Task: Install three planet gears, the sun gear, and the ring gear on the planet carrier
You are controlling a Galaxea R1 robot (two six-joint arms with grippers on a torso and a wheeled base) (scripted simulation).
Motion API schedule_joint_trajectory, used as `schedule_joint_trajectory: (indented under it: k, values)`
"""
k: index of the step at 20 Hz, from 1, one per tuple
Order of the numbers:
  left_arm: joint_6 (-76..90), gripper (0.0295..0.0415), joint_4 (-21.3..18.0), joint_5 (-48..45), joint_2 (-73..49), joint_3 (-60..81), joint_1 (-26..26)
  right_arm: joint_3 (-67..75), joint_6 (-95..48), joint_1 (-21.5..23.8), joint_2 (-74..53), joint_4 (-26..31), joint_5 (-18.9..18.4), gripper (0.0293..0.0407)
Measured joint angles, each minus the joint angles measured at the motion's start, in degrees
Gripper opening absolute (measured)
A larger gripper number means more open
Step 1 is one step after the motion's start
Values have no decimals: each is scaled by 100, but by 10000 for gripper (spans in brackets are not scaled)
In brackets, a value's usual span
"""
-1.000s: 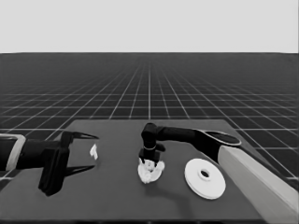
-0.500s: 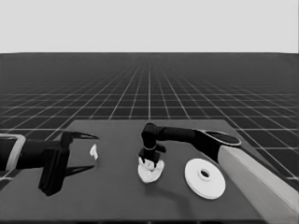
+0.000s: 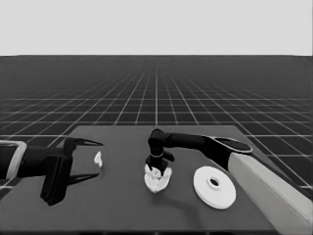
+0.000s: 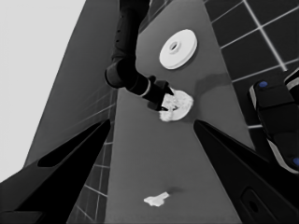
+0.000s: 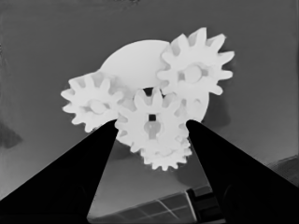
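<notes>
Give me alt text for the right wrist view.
The right gripper holds its fingers either side of a central gear. It sits on the smaller round part among three other gears: one, another, and a third partly hidden beneath it.

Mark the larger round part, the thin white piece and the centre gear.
Larger round part point(image 3: 222, 193): head view, bare rim.
Thin white piece point(image 3: 98, 158): head view, its middle.
Centre gear point(image 5: 152, 122): right wrist view, face near its hub.

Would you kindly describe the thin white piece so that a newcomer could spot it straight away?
Start at the table's left end, where the parked left gripper hangs. The thin white piece lies on the table between its fingers, unheld. Unlike the gears under the right gripper mid-table and the larger round part beyond, it is a small irregular sliver lying alone.
</notes>
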Motion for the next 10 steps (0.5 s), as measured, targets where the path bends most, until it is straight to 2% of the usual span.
schedule_joint_trajectory:
  k: [10]
  values:
    - [0,385,0,0,0,0,0,0,600,0,0,0,0,309]
